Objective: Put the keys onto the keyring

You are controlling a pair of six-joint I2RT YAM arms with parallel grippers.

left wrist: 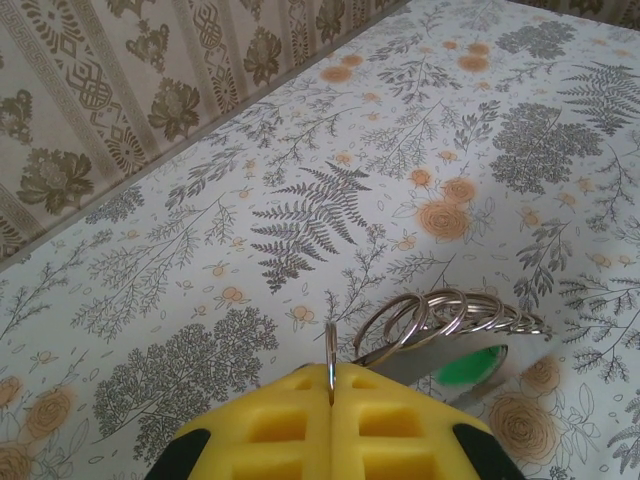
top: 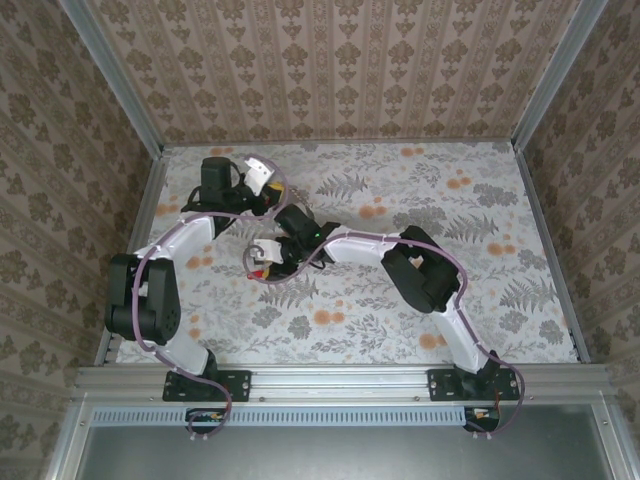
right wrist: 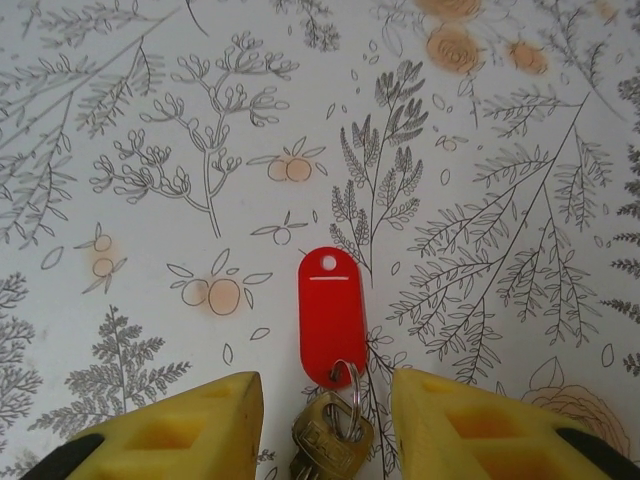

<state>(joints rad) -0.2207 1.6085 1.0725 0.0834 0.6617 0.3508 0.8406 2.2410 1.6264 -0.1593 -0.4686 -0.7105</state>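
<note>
My left gripper (left wrist: 331,375) is shut on one end ring of the keyring (left wrist: 440,315), a chain of linked metal rings held above the table. A key with a green head (left wrist: 470,365) hangs under the chain to the right. A brass key (right wrist: 325,445) with a red tag (right wrist: 331,310) lies flat on the table. My right gripper (right wrist: 325,382) stands open, one yellow finger on each side of that key and neither touching it. In the top view the left gripper (top: 265,185) is at the back left, and the right gripper (top: 262,260) is just in front of it.
The floral tablecloth (top: 400,300) spreads to the right and front. Patterned walls (top: 340,70) close the back and both sides. Purple cables (top: 160,250) run along both arms.
</note>
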